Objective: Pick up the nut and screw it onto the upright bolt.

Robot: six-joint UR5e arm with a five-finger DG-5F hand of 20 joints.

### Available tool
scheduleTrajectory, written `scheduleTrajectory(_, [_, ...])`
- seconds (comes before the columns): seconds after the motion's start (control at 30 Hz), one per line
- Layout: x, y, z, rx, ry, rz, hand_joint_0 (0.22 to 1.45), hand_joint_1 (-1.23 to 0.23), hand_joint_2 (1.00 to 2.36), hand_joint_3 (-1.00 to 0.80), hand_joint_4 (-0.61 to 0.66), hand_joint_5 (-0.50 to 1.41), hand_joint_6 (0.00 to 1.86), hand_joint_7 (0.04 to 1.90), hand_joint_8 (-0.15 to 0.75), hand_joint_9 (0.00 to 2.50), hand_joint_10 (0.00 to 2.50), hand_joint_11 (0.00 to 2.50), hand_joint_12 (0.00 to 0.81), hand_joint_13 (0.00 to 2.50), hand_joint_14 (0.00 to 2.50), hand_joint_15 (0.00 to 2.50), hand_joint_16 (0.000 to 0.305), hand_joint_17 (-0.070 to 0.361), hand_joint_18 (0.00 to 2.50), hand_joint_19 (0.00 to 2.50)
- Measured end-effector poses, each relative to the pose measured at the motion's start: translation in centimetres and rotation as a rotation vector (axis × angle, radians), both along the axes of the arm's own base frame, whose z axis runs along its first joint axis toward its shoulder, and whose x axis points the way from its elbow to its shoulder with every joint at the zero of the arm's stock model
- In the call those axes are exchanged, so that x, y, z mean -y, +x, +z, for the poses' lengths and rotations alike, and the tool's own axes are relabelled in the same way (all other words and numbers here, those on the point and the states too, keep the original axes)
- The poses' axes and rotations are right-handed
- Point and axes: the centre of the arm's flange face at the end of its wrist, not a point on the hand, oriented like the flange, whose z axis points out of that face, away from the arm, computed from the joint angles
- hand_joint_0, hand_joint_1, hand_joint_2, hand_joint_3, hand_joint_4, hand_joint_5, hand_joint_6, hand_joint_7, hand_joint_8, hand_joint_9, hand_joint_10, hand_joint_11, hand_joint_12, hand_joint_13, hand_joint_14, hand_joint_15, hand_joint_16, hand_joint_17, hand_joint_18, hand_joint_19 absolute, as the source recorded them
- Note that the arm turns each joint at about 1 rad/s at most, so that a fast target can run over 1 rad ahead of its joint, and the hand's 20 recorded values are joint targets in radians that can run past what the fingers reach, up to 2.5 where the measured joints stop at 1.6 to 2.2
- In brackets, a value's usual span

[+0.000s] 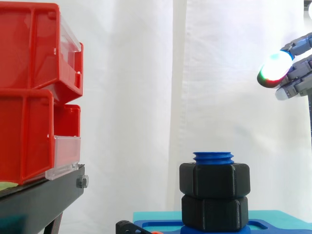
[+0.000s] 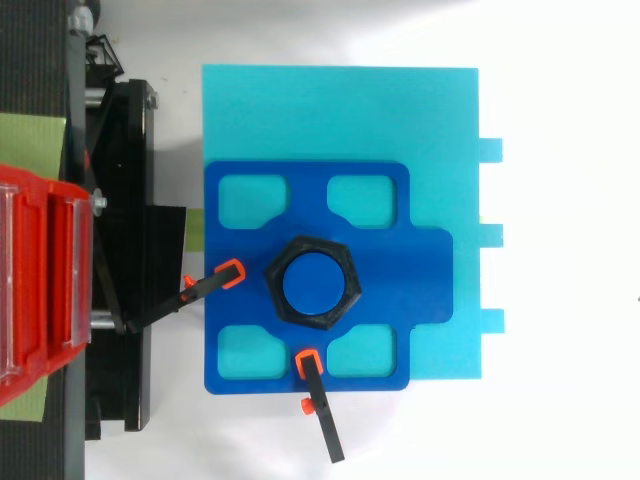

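Red bins (image 1: 29,92) stand far left of the fingers (image 1: 275,66). Two stacked black nuts (image 1: 214,195) sit threaded on the blue bolt (image 1: 213,157), well below and left of those fingers, which hang loosely spread, holding nothing.

Seen from above, you can reach the bolt (image 2: 311,283) freely from 12 and 3 o'clock, across the low cyan base (image 2: 340,110). At 9 o'clock the red bins (image 2: 40,280) on their black stand (image 2: 130,250) block you, and a clamp (image 2: 208,285) juts in. A second clamp (image 2: 320,405) lies at 6. In the side view, open air runs from the bolt up to the hand (image 1: 298,73) at 2 o'clock.
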Motion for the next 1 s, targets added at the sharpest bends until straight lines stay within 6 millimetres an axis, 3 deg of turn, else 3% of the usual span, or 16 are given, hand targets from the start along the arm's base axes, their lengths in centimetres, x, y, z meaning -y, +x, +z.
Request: scheduleTrajectory(1.0, [0.0,-0.01,0.01,-0.001,-0.001,0.001,0.49,-0.5,1.0,-0.5,0.13,-0.24,0.5,0.74,0.215,0.0,0.0,0.0,0.347,0.0,0.0,0.0,0.047,0.107,0.0,0.0])
